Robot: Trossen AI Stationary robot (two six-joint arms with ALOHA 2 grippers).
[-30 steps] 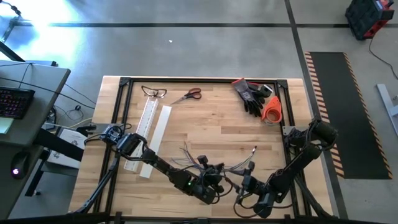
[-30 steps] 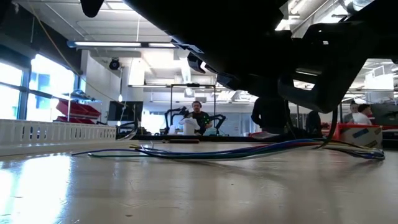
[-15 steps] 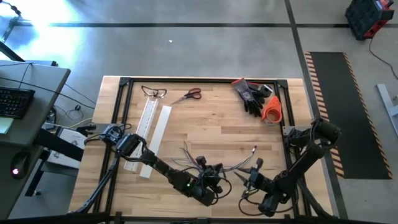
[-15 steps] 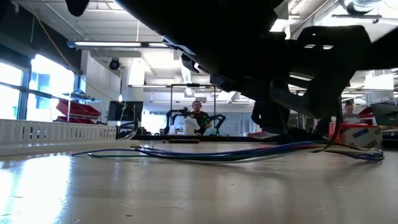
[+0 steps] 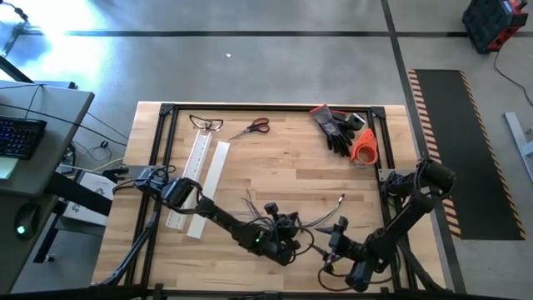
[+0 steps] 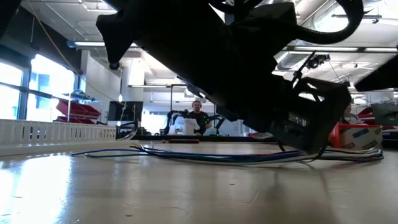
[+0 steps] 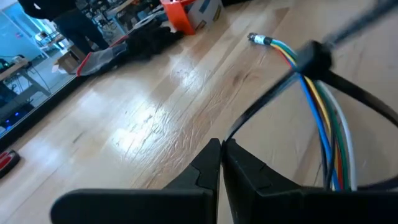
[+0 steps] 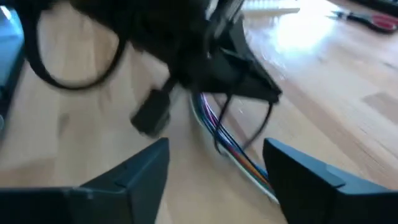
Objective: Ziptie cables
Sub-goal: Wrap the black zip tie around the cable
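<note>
A pale wooden table (image 5: 283,167), its grain glossy, is framed by black rails. At the near edge, the right gripper (image 8: 214,165) hovers with its two dark, wedge-shaped fingers (image 8: 140,171) spread apart, holding nothing. Just beyond it, thin flexible cables (image 5: 312,223) in blue, green, yellow and grey lie in a loose bundle on the near middle of the table, ends fanning out. The left gripper (image 7: 221,163) sits over them, its pointed fingers pressed together; a black zip tie (image 7: 311,59) loops around the wires. Farther back lie a white slotted bar (image 5: 198,162), scissors (image 5: 252,127) and black gloves (image 5: 335,127).
</note>
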